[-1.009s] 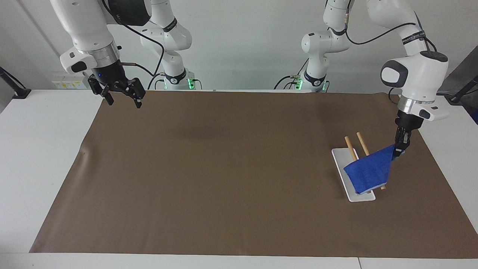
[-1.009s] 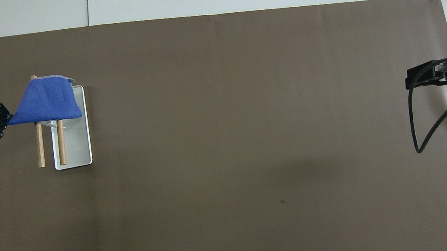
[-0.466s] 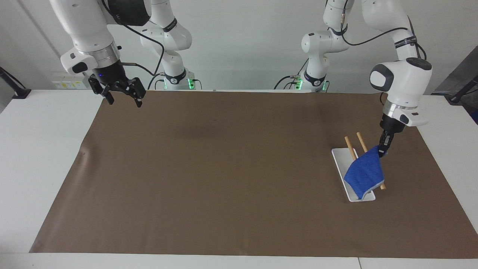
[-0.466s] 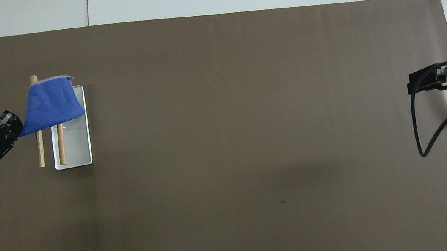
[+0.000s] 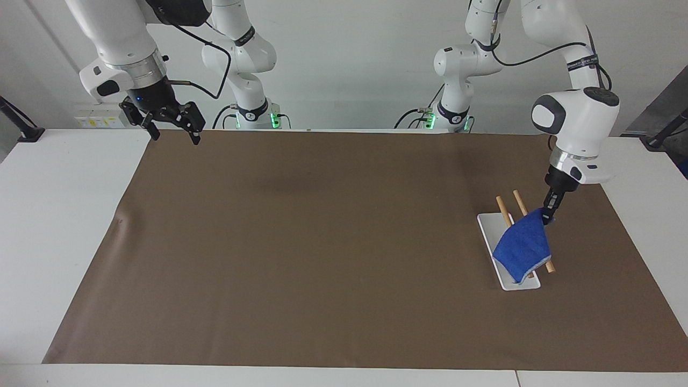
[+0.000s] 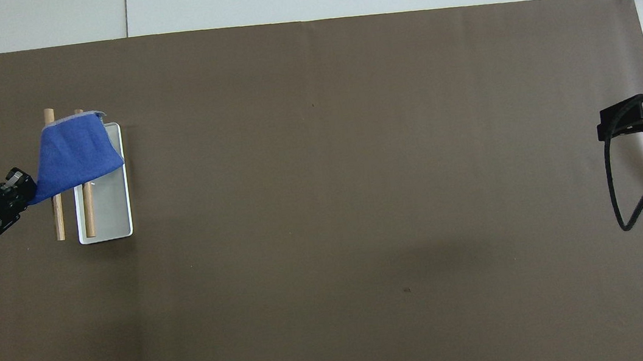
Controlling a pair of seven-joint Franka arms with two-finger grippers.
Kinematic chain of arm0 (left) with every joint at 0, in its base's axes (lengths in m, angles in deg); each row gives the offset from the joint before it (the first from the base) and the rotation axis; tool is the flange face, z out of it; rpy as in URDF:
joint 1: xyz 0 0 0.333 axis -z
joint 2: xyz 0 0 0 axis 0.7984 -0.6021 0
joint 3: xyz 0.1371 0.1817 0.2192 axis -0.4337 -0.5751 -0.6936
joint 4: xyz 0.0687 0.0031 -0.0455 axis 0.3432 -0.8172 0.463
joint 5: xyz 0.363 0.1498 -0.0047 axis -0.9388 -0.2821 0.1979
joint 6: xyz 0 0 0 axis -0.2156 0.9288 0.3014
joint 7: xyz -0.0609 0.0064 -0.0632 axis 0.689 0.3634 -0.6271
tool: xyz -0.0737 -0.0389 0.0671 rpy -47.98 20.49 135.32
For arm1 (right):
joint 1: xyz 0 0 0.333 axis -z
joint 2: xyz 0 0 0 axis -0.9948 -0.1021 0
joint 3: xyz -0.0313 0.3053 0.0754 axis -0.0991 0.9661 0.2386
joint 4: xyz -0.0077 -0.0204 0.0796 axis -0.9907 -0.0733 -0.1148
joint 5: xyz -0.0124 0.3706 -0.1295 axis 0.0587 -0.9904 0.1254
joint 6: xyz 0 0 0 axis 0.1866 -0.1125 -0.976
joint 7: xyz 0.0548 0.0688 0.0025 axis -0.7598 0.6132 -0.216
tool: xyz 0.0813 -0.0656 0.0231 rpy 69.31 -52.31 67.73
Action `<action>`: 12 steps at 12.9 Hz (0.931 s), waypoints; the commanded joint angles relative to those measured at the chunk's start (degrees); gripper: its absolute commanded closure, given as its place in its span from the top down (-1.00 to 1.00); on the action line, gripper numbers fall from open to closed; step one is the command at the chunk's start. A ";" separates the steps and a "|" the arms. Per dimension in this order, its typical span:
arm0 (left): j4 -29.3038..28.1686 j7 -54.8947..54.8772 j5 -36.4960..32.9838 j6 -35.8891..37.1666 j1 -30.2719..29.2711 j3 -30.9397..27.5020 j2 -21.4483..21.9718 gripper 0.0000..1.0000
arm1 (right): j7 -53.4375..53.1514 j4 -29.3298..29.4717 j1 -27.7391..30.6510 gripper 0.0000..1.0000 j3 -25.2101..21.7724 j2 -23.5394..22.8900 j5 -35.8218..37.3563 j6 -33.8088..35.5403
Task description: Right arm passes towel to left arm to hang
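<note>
- Over the last second I've swung the left hand [image 5: 547, 215] in toward the rack [image 5: 524, 239]. The towel [image 5: 522, 245], which was stretched out flat from the hand, now sags over both wooden rails.
- The towel's top corner is at the left hand's fingertips; the rest hangs below and away from the hand, down toward the rack's white base [image 6: 118, 221].
- I can't tell whether the left hand is pinching that corner or has begun to let go. The corner is raised rather than fallen, so I judge there is some hold.
- To me the hang is nearly done: what's left is a clean release and a lift away without dragging the cloth off the rails.
- The right hand [image 5: 171, 127] has drifted up and back toward its own end of the surface [image 5: 64, 226]. Its fingers are spread with nothing between them, and the arm waits.
- Writing: a dark band on the left arm's forearm carries pale lettering, too small to read. No brand or label shows on towel or rack.
</note>
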State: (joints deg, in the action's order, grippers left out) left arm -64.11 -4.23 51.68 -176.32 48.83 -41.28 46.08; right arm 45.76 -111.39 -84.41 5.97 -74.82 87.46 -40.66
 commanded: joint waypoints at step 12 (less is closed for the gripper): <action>17.44 -8.61 0.92 9.91 -1.56 -1.88 -6.31 0.76 | 1.32 0.15 0.44 1.00 0.29 -0.14 0.07 0.18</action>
State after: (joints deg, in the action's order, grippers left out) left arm -56.81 -13.43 51.78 -175.11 47.43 -43.16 44.17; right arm 45.77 -111.39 -84.45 6.01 -74.88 87.46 -40.66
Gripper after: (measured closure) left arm 0.119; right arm 0.000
